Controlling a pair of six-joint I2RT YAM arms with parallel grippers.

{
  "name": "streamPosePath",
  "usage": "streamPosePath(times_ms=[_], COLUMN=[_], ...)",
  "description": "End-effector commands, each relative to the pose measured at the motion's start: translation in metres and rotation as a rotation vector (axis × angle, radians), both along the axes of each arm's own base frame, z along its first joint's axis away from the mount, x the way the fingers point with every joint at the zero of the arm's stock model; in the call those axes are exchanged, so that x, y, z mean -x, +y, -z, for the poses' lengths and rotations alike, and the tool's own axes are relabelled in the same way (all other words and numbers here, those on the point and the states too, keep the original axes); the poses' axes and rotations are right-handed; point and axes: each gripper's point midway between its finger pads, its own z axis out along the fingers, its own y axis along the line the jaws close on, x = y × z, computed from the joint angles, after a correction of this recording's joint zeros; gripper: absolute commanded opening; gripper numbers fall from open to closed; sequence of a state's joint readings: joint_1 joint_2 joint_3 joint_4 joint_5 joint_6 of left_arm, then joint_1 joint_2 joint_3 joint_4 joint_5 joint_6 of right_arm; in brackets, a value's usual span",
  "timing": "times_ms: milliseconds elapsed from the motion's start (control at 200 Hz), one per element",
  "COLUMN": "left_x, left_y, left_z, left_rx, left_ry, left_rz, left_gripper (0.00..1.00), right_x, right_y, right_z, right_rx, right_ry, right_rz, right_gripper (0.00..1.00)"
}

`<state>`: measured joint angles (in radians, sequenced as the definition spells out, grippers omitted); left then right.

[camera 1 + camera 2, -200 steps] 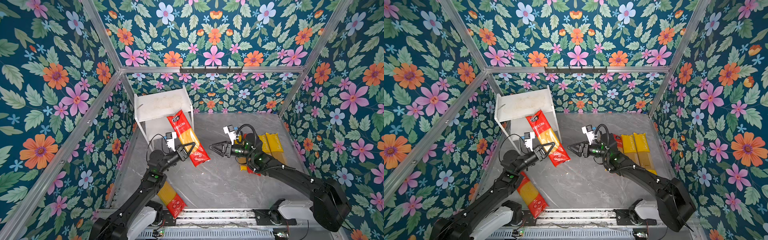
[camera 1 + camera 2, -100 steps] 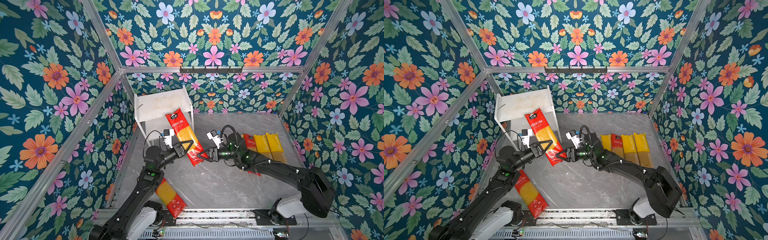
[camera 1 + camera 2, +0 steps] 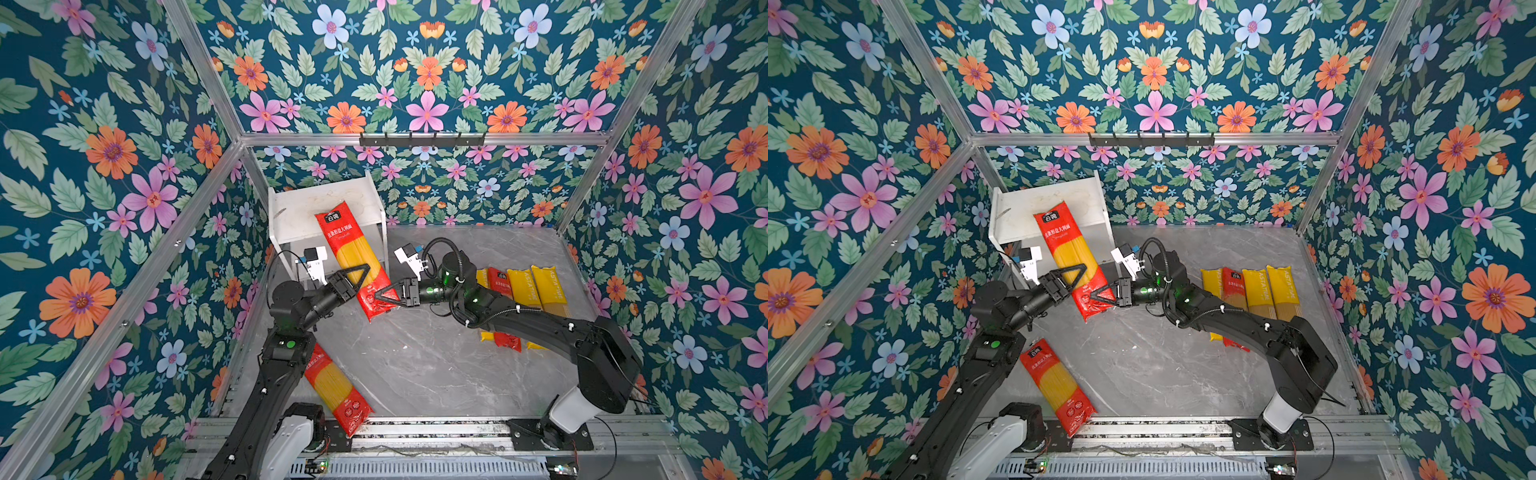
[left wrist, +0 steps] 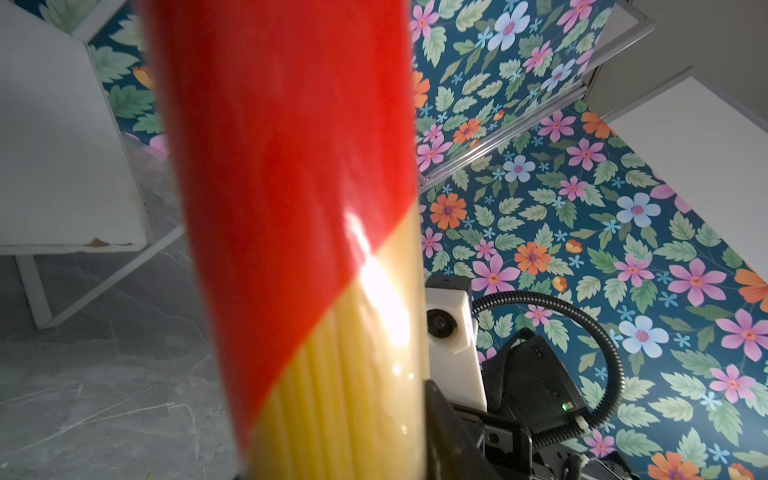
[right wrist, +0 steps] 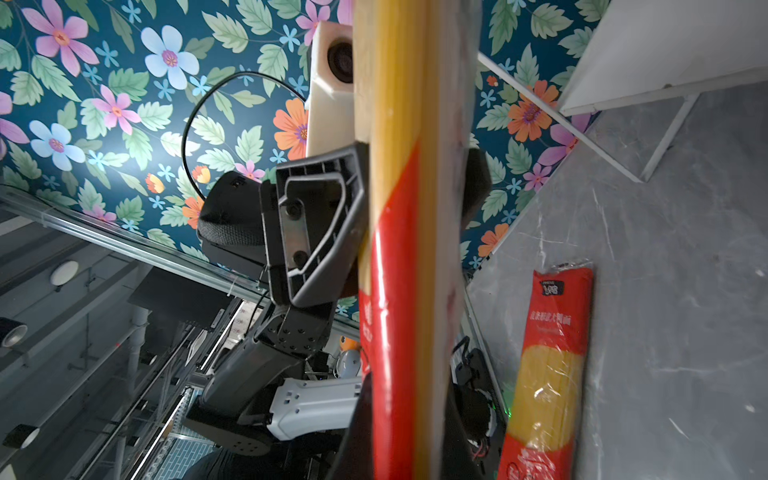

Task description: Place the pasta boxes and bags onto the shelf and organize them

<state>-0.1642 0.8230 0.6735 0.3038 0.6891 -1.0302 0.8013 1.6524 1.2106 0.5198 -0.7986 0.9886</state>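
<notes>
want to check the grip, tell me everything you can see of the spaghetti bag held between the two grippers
The spaghetti bag is long, flat, glossy plastic: red ends, a clear middle showing yellow strands, a dark label and Chinese text at the far end. It is held tilted, its far end over the shelf top; contact there is unclear. The right gripper is shut on its near red end. The left gripper straddles its middle; whether it grips I cannot tell.

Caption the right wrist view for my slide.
Right gripper pinches a red-ended spaghetti bag that the left gripper straddles.
</notes>
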Motion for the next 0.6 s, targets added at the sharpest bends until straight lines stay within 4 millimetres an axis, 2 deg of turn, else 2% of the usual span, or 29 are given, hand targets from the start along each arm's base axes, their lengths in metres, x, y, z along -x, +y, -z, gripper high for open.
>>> streamPosePath(times_ms=[0, 90, 290, 470, 595], left_x=[0.001, -0.001, -0.001, 0.012, 0.019], left_y=[0.014, 0.032, 0.078, 0.111, 0.127], left_z=[-0.014, -0.014, -0.014, -0.028, -0.036], left_rx=[-0.03, -0.066, -0.141, -0.183, -0.186], left_ry=[-0.034, 0.005, 0.094, 0.107, 0.11], left_rz=[-0.068, -0.157, -0.386, -0.578, -0.671], left_gripper=[0.57, 0.66, 0.76, 0.81, 0.84], right_x=[-0.018, -0.03, -0.068, -0.096, -0.112], right_y=[0.008, 0.016, 0.042, 0.064, 0.08], right_z=[-0.037, -0.05, -0.066, -0.07, -0.064], right_rx=[-0.111, -0.134, -0.159, -0.177, -0.172], right_ry=[-0.045, -0.028, 0.053, 0.102, 0.145], right_rz=[0.042, 0.065, 0.135, 0.207, 0.247], right_gripper=[0.0, 0.0, 0.0, 0.0, 0.0])
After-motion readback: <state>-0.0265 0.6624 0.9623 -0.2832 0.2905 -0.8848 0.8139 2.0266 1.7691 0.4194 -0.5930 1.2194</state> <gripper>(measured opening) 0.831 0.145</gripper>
